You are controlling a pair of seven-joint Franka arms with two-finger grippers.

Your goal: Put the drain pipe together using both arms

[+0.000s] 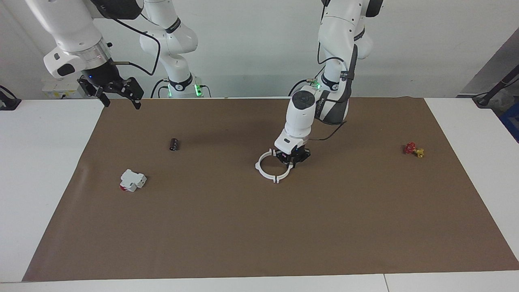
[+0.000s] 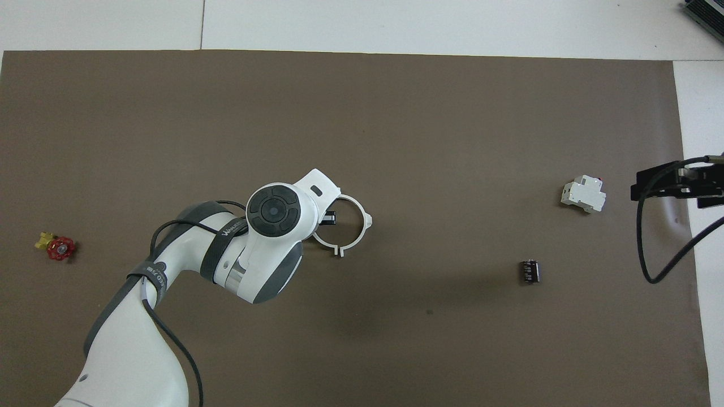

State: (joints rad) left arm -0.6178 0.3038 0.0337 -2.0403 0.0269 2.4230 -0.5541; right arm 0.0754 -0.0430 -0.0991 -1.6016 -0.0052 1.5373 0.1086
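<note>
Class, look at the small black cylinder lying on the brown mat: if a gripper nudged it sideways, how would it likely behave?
The black cylinder lies on its side, so it would probably roll rather than slide. It looks small and likely light. The flat brown mat shows nothing beside it to stop it.

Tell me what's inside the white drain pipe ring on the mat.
Inside the drain pipe ring is mostly bare brown mat. The left gripper grips its arc at the rim, one black finger showing inside. The left arm hides the rest.

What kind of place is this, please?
Probably a robotics lab bench: a white table covered by a brown mat, two white robot arms mounted at its edge, and small plastic parts such as a white ring laid out.
</note>
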